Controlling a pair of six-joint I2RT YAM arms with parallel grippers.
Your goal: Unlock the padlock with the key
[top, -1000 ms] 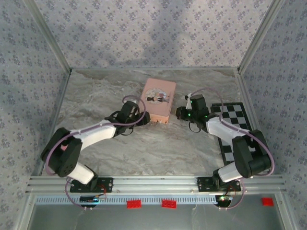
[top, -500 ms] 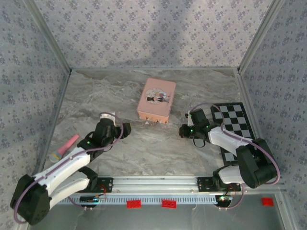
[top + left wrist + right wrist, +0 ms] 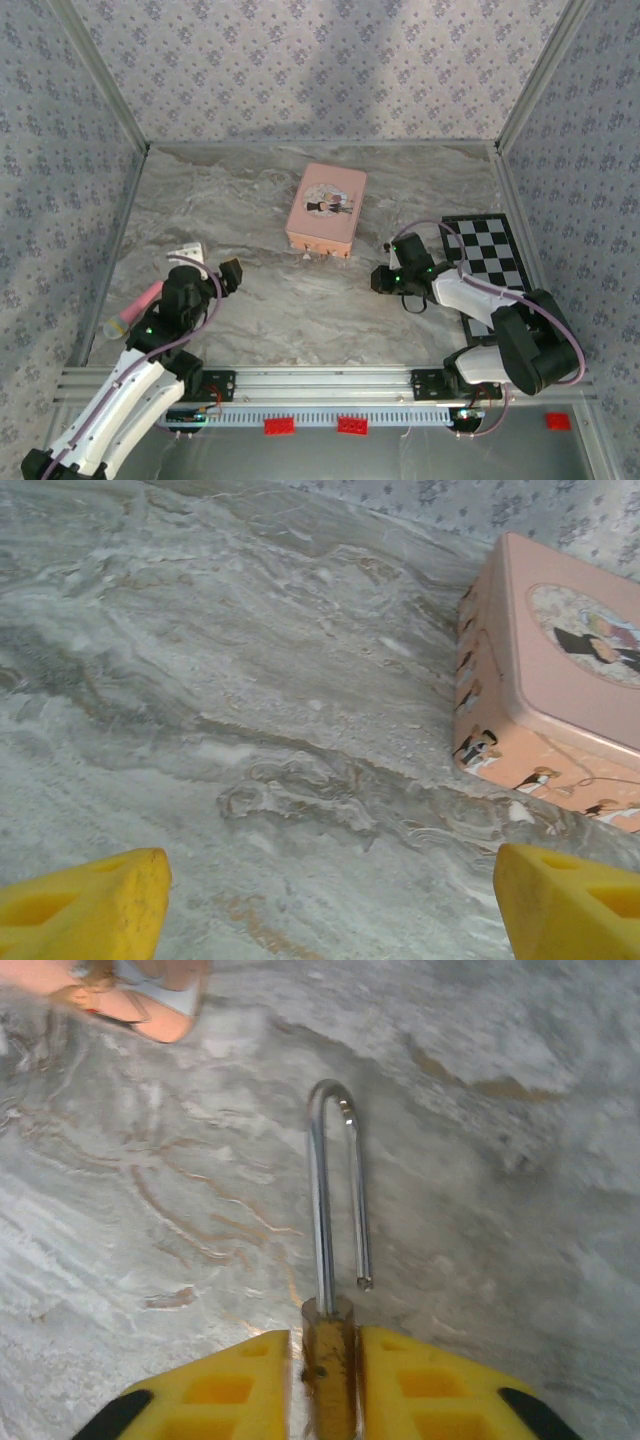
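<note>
Where the overhead view blurs detail, our wrist cameras show the right tool (image 3: 327, 1352) releasing the unlatched padlock (image 3: 320, 1250), left tool (image 3: 330, 905) gaping.

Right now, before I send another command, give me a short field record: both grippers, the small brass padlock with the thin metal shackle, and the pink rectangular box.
left gripper: open, nothing between its yellow fingertips
right gripper: opening around the brass body of the padlock
padlock shackle: open, short leg free of the body
pink rectangular box: flat on the marble table, beyond both grippers, untouched
key: too small to make out
</note>
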